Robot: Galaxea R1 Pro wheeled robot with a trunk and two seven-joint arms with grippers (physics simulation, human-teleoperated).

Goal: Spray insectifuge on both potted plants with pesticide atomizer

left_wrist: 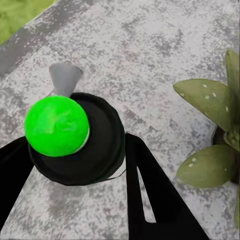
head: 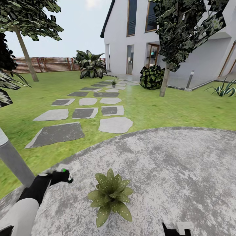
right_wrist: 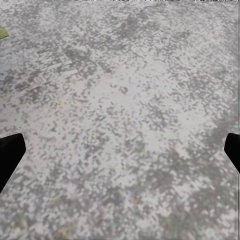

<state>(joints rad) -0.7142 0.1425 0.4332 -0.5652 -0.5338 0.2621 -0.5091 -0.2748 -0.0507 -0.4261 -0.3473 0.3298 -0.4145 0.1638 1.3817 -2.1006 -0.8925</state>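
Two plants need cover. Your left tool [left_wrist: 75, 150] pinches the pesticide atomizer [left_wrist: 75, 135]; swing its nozzle toward the near potted plant [head: 110, 196] at three o'clock. Your right tool [right_wrist: 120, 150] hangs spread over the patio [head: 170, 170].

Illumination is bright, even daylight; the sky [head: 75, 26] is pale and washes out to a near-white glow at the top edge, and cast shadows on the lawn [head: 170, 108] and patio [head: 170, 170] are faint to absent. The head view bends straight lines toward its edges, visibly tilting the house [head: 131, 36], and tree foliage renders as jagged, blocky patches. The right wrist view shows the paving [right_wrist: 120, 125] as coarse, soft-pixelled speckle, while the green cap [left_wrist: 56, 125] in the left wrist view appears flatly saturated without highlight.
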